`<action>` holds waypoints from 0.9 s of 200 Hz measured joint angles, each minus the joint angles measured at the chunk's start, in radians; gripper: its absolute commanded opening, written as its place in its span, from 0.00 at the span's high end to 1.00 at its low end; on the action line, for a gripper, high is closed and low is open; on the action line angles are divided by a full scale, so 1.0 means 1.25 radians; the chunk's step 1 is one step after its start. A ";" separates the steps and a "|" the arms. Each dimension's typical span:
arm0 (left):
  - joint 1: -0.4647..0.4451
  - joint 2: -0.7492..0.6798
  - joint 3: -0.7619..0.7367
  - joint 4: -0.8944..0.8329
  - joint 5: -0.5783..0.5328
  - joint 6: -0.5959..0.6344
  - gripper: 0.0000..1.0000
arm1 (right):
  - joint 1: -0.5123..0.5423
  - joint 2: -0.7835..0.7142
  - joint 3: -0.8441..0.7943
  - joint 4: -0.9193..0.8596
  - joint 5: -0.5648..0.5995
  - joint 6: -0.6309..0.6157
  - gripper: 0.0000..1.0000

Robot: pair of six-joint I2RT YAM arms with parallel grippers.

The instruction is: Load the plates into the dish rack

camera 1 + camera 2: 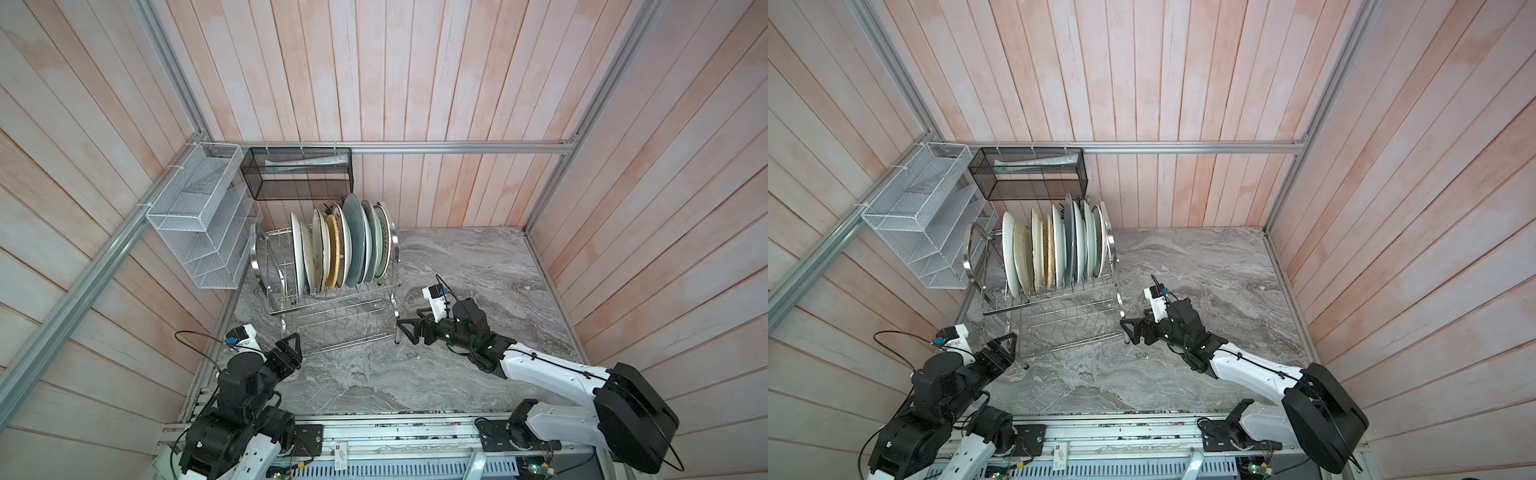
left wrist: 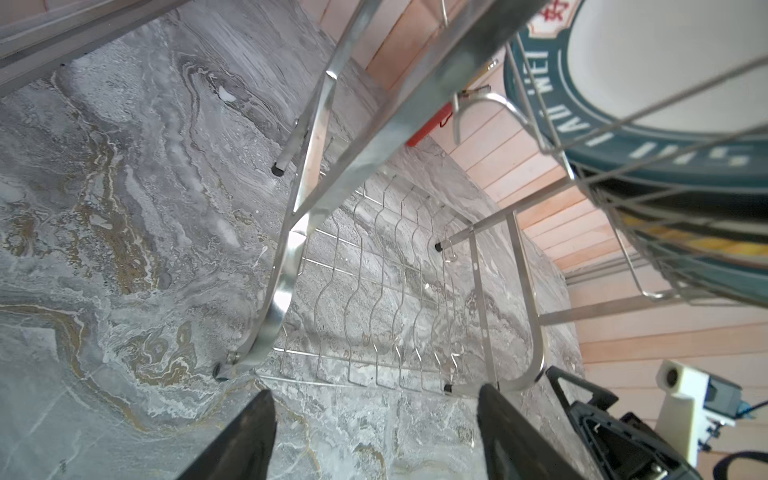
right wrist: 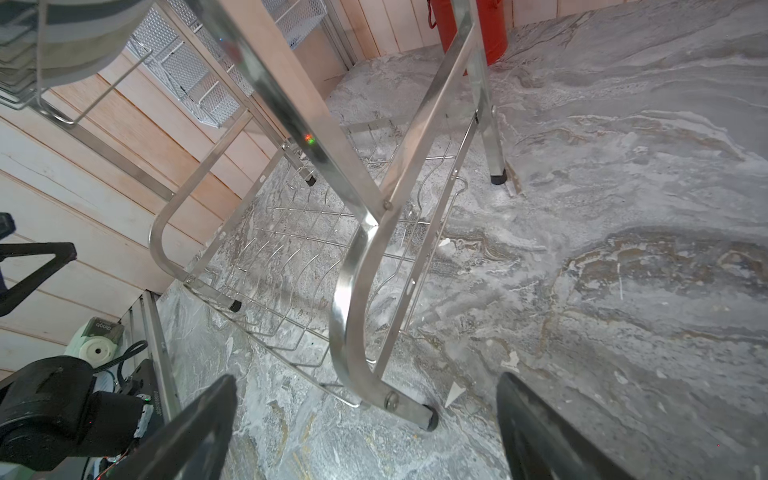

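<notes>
The dish rack (image 1: 254, 259) (image 1: 967, 253) stands on the grey marble table (image 1: 457, 332), with plank walls close behind it and at its left end. A white mesh organiser (image 1: 195, 220) hangs just beside the rack's left end frame, and a black mesh basket (image 1: 297, 174) hangs just above and behind the rack. The widest open room is the bare marble to the rack's right and in front of it in both top views. The plates (image 1: 355, 245) (image 1: 1009, 249) stand on edge, packed side by side, in the upper of the rack's 2 tiers; at least 9 can be counted, among them 1 yellow woven disc (image 1: 331, 253). The 2 arms flank the rack's front. The left arm (image 1: 245, 374) has its jaws released and empty, near the front left leg. The right arm (image 1: 540, 368) has its jaws spread wide and holding nothing, just beside the front right leg. In the right wrist view that leg's black foot (image 3: 430, 417) sits just ahead of the jaws, between them. The plates sit well above both pairs of jaws.
</notes>
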 measured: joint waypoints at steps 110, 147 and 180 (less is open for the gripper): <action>0.000 0.088 -0.192 0.175 -0.109 -0.090 0.27 | 0.036 0.090 0.045 0.031 0.072 0.042 0.28; 0.000 0.132 -0.224 0.233 -0.135 -0.077 0.38 | 0.043 0.175 0.092 0.046 0.081 0.052 0.52; 0.002 0.179 -0.249 0.288 -0.160 -0.041 0.55 | 0.059 0.226 0.125 0.067 0.074 0.063 0.76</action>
